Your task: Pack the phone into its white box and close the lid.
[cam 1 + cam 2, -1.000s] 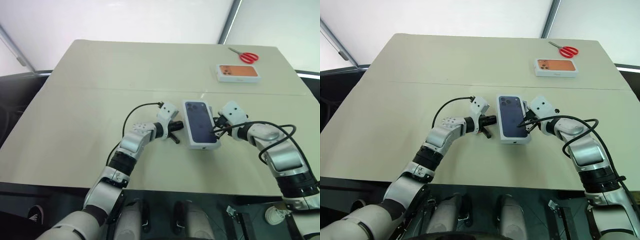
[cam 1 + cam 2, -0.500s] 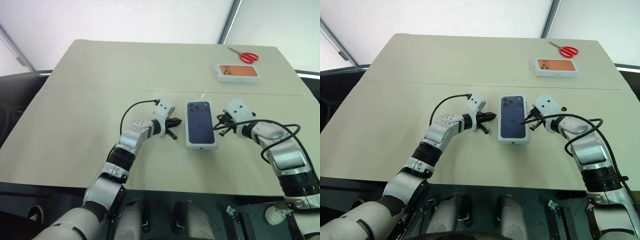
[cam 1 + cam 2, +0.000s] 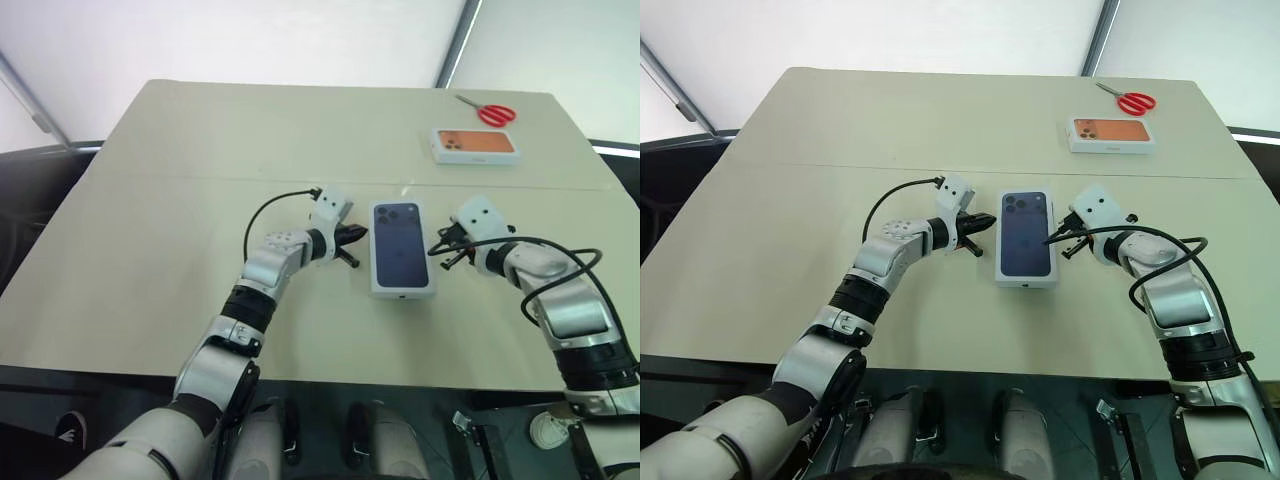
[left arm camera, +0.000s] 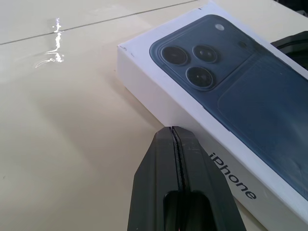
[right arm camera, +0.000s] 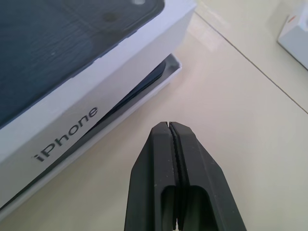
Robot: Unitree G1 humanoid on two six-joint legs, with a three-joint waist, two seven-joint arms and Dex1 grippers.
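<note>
Since the earlier frame of the two closed, empty grippers, left gripper [image 3: 352, 234] and right gripper [image 3: 441, 251], only the right one has been drawn back from the lid [image 3: 401, 247], whose long axis runs away from the robot between them, skewed on the white box [image 5: 144, 91].

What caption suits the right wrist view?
Shut right gripper beside the lid, sitting askew over the white box.

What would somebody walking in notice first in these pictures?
The lid with its dark blue phone picture, sitting on the white box mid-table but askew, the base jutting out one side. The left gripper and right gripper flank it, both shut. Red scissors lie at the far right corner.
</note>
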